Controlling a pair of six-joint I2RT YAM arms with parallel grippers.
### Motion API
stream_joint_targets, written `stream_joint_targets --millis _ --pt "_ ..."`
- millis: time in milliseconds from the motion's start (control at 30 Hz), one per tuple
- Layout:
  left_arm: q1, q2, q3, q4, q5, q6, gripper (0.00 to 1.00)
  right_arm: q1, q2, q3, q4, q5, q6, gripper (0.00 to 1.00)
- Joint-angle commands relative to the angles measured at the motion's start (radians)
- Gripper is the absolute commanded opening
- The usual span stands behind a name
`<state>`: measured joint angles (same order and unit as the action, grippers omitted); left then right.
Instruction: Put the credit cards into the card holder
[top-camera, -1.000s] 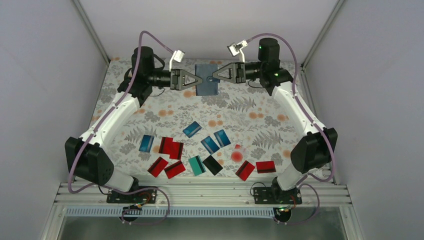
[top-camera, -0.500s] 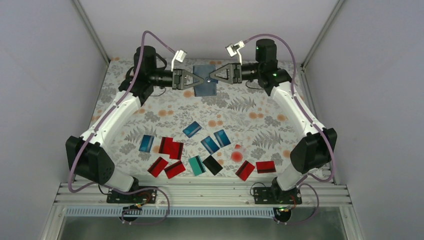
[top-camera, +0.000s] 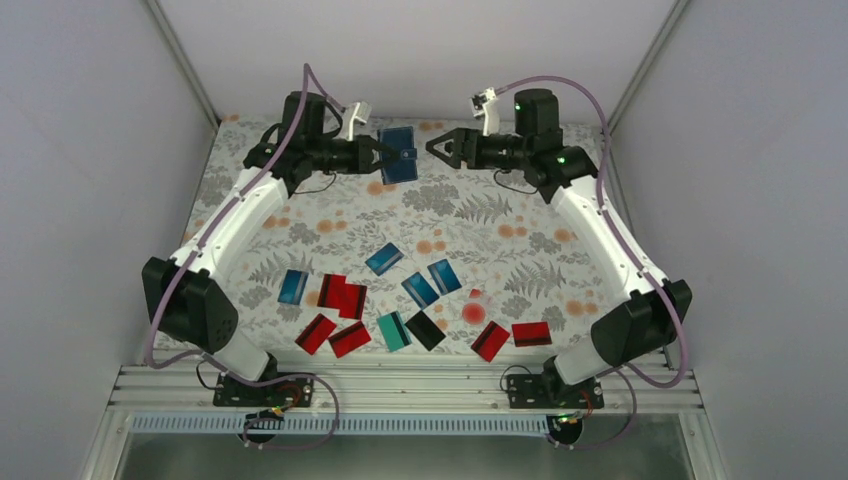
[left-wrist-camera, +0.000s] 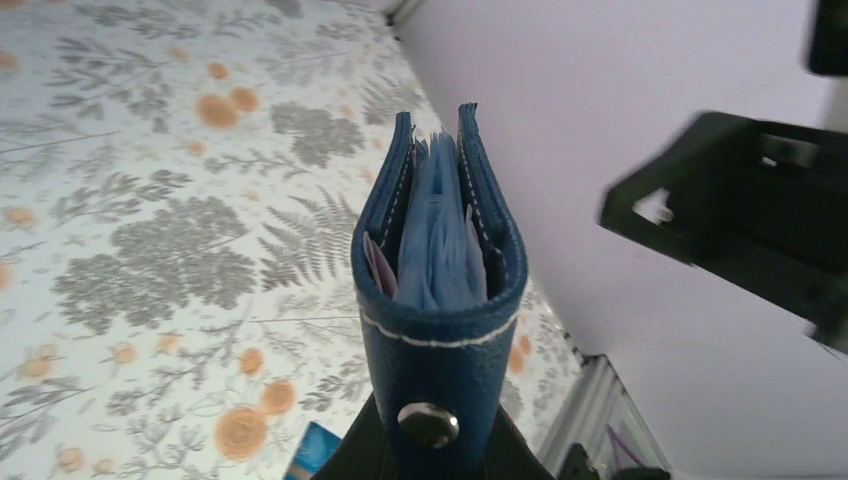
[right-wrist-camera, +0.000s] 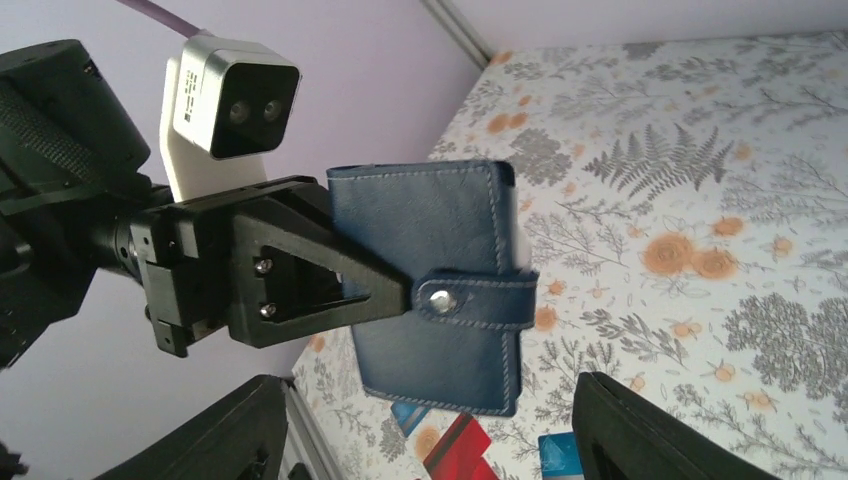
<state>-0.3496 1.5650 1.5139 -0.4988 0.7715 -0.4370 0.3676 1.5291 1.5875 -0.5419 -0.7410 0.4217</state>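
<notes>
Fingers of the left claw (top-camera: 378, 157) are pinched shut on the card holder (top-camera: 398, 154). The claw holds it up off the table (top-camera: 470, 215), near the far wall. The dark blue holder stands on its edge. A little tab (right-wrist-camera: 478, 298) goes round its open side and is shut with a shiny snap (right-wrist-camera: 438, 295). From the left wrist, you look at the holder end on. Its two sides sit a bit apart, with pale blue pockets (left-wrist-camera: 437, 240) packed between them.

The right claw (top-camera: 437, 150) is wide open and has nothing in it. It points at the holder from the other side, close by but not touching. From the right wrist, its two black fingers (right-wrist-camera: 640, 430) show far apart at the bottom, and the holder is in the middle beyond them.

The credit cards (top-camera: 345, 297) lie flat on the flowery table, near the bottoms of the arms and far from the holder. Some are red, some blue, one is teal (top-camera: 394, 330) and one is black (top-camera: 425, 329). Two red ones lie partly on top of each other. A small clear piece with a red dot (top-camera: 475, 308) sits among them, on the right.
</notes>
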Motion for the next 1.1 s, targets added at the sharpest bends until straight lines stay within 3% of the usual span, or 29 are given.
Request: stream_joint_targets --millis 0,167,467,1067 --pt "-0.013 0.028 0.073 -0.06 -0.147 0.051 0.02 0.053 -0.019 0.019 -0.039 0.167 0.082 0.71" --pt "-0.054 0.077 0.147 -0.098 -0.201 0.088 0.02 0.108 0.036 0.075 -0.081 0.304 0.184 0.65" --pt "-0.098 0.129 0.22 -0.117 -0.269 0.1 0.02 0.158 0.126 0.153 -0.132 0.366 0.288 0.55" --pt "-0.115 0.092 0.157 -0.074 -0.253 0.128 0.02 0.167 0.152 0.18 -0.11 0.474 0.388 0.42"
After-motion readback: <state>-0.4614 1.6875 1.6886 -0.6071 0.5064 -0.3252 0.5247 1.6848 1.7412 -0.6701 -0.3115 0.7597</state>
